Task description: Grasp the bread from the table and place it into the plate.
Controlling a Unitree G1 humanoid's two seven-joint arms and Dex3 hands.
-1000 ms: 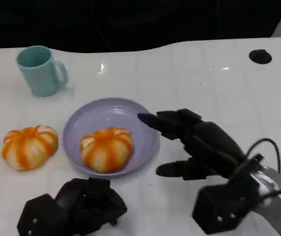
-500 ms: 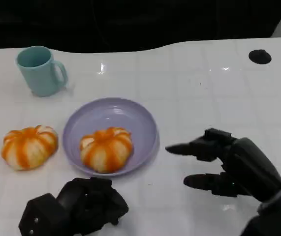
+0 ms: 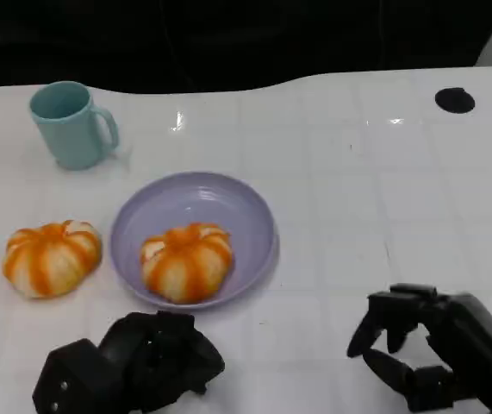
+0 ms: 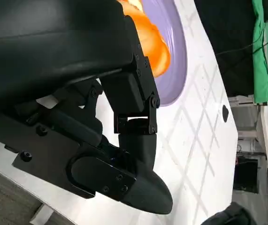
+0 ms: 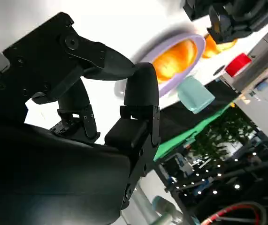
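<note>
From the head view, we see two breads: one bread (image 3: 186, 262) sits in the purple plate (image 3: 254, 216), and the other bread (image 3: 52, 257) lies on the white worktop (image 3: 383, 155) just beside the plate's left rim. There is one plate and one blue cup (image 3: 71, 123). Our left hand (image 3: 129, 362) is curled in with nothing in it. Our right hand (image 3: 439, 358) holds nothing, its fingers bent and nearly closed. We think the left hand should open wide, then close softly around the loose bread. In the left wrist view, the fingers (image 4: 134, 112) fold inward near the plate. In the right wrist view, the fingers (image 5: 138, 108) hold nothing.
</note>
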